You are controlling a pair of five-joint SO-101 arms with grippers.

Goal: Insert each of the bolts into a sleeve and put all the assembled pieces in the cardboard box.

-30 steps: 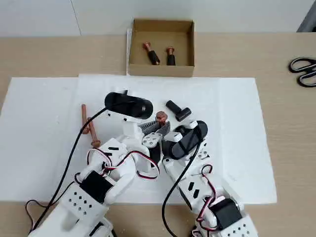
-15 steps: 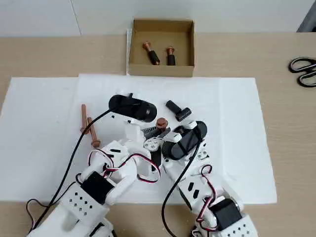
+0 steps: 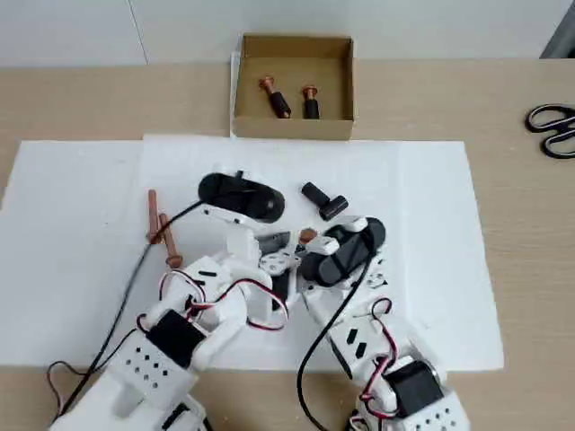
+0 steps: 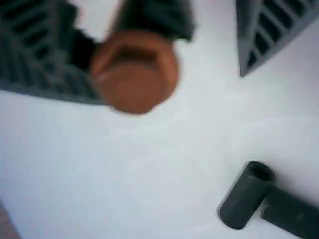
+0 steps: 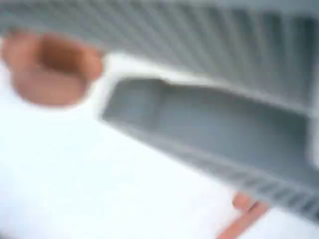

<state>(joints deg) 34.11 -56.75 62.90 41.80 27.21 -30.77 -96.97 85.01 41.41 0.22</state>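
Left wrist view shows the left gripper (image 4: 173, 87) with jaws apart around the copper bolt (image 4: 134, 72) (rigid, light, probably slippery), best pinched across its shank.

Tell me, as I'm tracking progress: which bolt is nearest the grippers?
The bolt at the left gripper; two bare bolts lie on the sheet, two sleeved ones in the cardboard box.

Box (image 3: 292, 128) holds two upright-headed bolt-in-sleeve pieces (image 3: 275, 97); two bare copper bolts (image 3: 168, 241) lie side by side, two black sleeves (image 3: 323, 199) touching, a third bolt's head (image 4: 135, 69) near them.
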